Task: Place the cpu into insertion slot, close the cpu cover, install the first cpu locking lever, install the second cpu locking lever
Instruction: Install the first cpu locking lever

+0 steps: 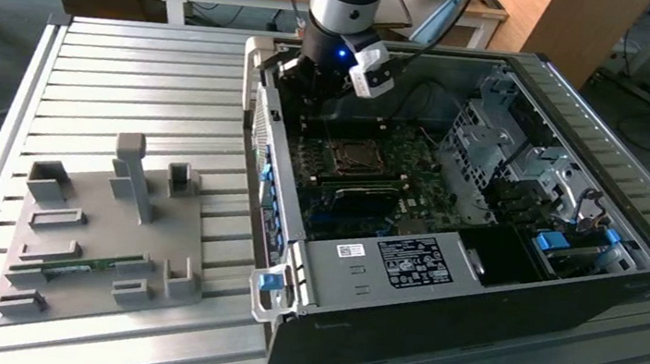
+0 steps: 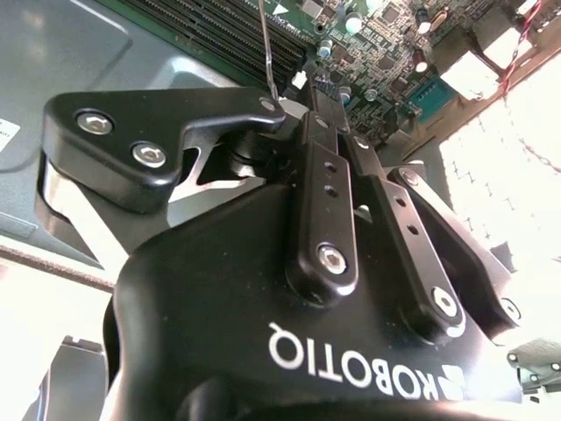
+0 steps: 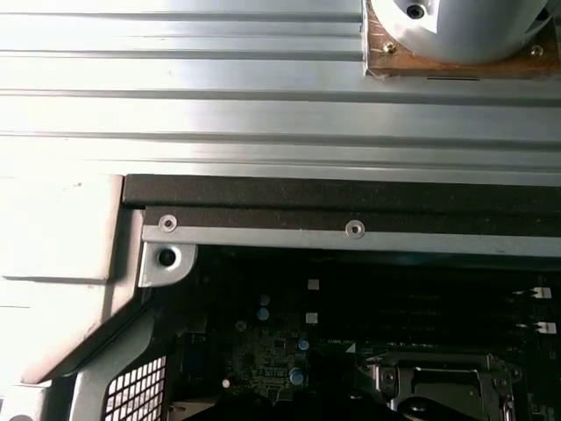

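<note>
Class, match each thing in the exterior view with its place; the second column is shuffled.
Things: 1 gripper; 2 insertion slot; 3 grey fixture plate.
Places: A on the slatted table, at the exterior view's left of the computer case; B set in the green board; C over the board, near the case's far wall.
Pairs: 1-C; 2-B; 3-A.

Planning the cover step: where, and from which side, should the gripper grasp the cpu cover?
Probably a rim bar of the cpu cover, from straight above: it seems to lie flat in the open case, whose walls block sideways approach, and its cut-out centre offers nothing to pinch.
</note>
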